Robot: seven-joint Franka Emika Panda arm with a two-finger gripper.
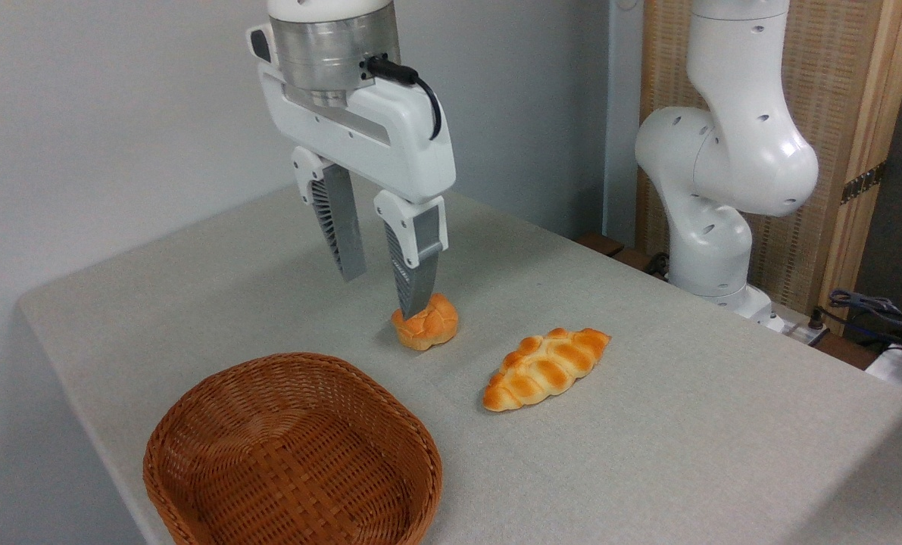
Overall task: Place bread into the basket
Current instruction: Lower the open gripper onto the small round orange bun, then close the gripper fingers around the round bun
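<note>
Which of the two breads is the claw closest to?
The small round knotted bun, beyond the open gripper. The longer braided loaf lies apart to the right, nearer the table's front.

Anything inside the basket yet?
No. The basket shows only its bare woven floor. The bun sits on the table beyond the open tool. The near wall's inner face is hidden.
</note>
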